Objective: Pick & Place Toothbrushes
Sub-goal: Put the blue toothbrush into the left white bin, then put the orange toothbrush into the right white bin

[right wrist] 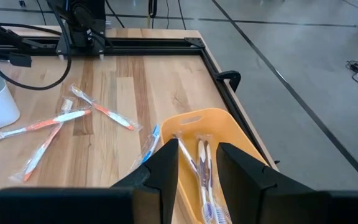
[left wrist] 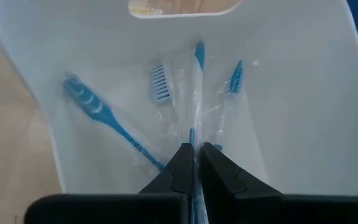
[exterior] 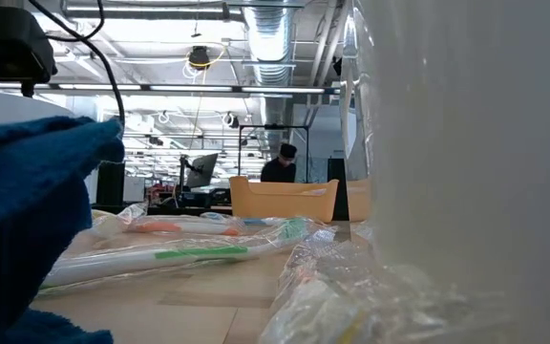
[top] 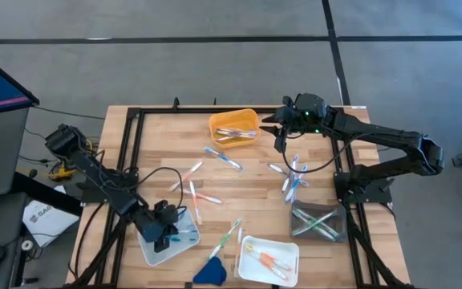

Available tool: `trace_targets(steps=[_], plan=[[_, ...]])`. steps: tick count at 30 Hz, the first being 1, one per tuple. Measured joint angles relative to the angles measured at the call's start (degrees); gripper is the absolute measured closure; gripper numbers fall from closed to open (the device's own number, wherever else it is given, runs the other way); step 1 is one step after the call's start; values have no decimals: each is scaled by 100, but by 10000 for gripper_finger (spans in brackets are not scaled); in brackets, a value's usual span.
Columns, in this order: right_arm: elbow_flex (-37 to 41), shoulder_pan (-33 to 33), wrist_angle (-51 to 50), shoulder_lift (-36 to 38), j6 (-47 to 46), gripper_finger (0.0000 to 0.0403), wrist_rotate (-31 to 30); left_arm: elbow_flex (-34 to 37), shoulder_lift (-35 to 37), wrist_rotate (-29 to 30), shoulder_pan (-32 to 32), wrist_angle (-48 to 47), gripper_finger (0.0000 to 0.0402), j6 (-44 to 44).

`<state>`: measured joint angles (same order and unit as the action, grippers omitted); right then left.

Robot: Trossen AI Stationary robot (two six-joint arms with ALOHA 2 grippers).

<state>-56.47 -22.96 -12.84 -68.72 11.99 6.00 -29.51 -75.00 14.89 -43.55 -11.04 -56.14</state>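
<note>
Over the white tray [left wrist: 303, 124], left gripper [left wrist: 194, 163] clamped on a wrapped blue toothbrush [left wrist: 197, 59]; wrapper may cling on release; right gripper [right wrist: 197, 155], fingers apart, waits above the orange tray [right wrist: 225, 134].

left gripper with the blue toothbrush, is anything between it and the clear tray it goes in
Nothing visible stands in the way. The left gripper is shut on a wrapped blue toothbrush and already sits over the clear tray, whose floor holds only other blue toothbrushes lying to the sides. The right gripper hovers far off, over the orange tray.
</note>
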Motion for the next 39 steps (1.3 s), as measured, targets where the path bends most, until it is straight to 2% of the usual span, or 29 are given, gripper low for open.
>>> trace_targets(steps=[4,14,17,23,27,33,39], plan=[[0,0,0,2,0,300,0,9,-2,-34,46,86,379,24],[0,0,0,2,0,300,0,14,42,-117,112,140,311,-119],[0,0,-2,1,0,300,0,14,288,-330,221,160,292,-142],[0,0,-1,2,0,300,0,12,1215,-305,356,170,262,-82],[0,0,0,1,0,300,0,10,1740,51,479,278,257,575],[0,0,2,2,0,300,0,3,2039,993,922,791,257,2490],[0,0,83,0,67,300,-2,3,1980,1183,1932,798,257,3516]])
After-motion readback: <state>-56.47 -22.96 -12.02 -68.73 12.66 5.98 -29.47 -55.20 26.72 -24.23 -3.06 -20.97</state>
